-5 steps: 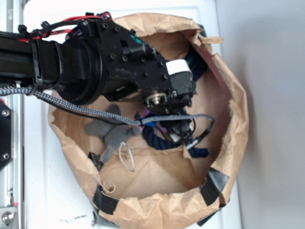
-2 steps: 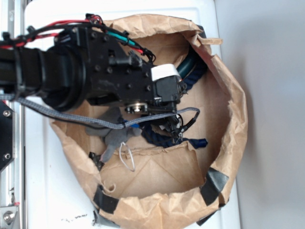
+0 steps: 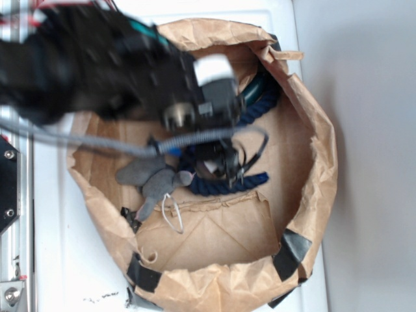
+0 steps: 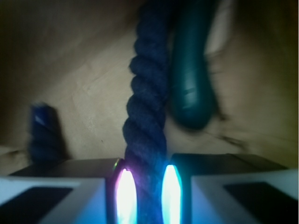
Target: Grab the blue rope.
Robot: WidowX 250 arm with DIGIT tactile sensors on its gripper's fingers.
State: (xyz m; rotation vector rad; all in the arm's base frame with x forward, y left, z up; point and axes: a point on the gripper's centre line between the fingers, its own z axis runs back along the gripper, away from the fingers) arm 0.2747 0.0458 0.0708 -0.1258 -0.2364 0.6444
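- The blue rope (image 4: 148, 98) runs straight out from between the tool's (image 4: 144, 191) two fingers, its long axis heading directly away from the wrist camera and up the middle of that view.
- In the exterior view the blue rope (image 3: 224, 184) lies curved inside the brown paper bag (image 3: 318, 162): one end runs along the bag floor below the tool (image 3: 218, 162), and the other stretch climbs toward the bag's far wall.
- The tool's fingers are drawn in on the rope, one lit pad (image 4: 125, 191) hard against each flank of the twisted strand with no gap showing. I judge it clamped on the rope.
- A dark green sausage-shaped object (image 4: 191, 74) lies just beside the rope, on the rope's right in the wrist view. It is parallel to the rope and outside the fingers, so it looks clear of the grip.
- A grey plush toy (image 3: 153, 179) sits on the bag floor beside the rope's lower end, apart from the tool.
- The arm is motion-blurred in the exterior view. The next move likely depends on the grip holding while the rope's free lengths trail.
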